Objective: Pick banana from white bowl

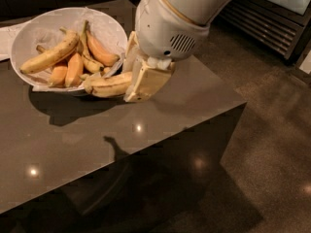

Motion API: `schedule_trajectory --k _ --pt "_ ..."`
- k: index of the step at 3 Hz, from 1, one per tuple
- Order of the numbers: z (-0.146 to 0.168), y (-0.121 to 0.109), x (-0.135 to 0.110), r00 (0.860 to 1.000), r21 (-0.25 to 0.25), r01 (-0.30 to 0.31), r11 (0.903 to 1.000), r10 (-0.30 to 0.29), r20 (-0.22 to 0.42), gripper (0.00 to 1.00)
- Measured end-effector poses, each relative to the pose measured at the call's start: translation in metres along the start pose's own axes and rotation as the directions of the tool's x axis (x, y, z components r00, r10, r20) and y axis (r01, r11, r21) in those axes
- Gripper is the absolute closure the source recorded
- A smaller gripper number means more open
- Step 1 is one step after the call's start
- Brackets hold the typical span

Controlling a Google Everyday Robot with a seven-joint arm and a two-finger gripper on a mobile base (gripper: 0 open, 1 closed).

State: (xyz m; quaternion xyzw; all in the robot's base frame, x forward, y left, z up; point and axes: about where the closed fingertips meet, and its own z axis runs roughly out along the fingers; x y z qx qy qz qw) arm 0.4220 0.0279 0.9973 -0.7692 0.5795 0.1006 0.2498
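Note:
The white bowl (34, 30) stands at the back left of the dark table, lined with crinkled white paper. My gripper (141, 88) is at the bowl's front right rim, its cream fingers (148, 76) shut on the right end of the banana (108, 85). This speckled yellow banana lies level across the rim, half out of the bowl. A longer, cleaner yellow banana (48, 57) and several short orange fruits (74, 68) lie in the bowl.
The dark glossy table (121, 144) ends in a corner at right (243, 101). White paper (6, 38) lies left of the bowl. A metal grille (272, 25) stands at the back right, above the floor.

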Motion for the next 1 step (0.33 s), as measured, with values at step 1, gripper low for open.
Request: schedule_trajectory --k 1 --pt "0.0 0.0 0.0 1.0 0.0 0.0 1.0 0.0 0.0 1.0"
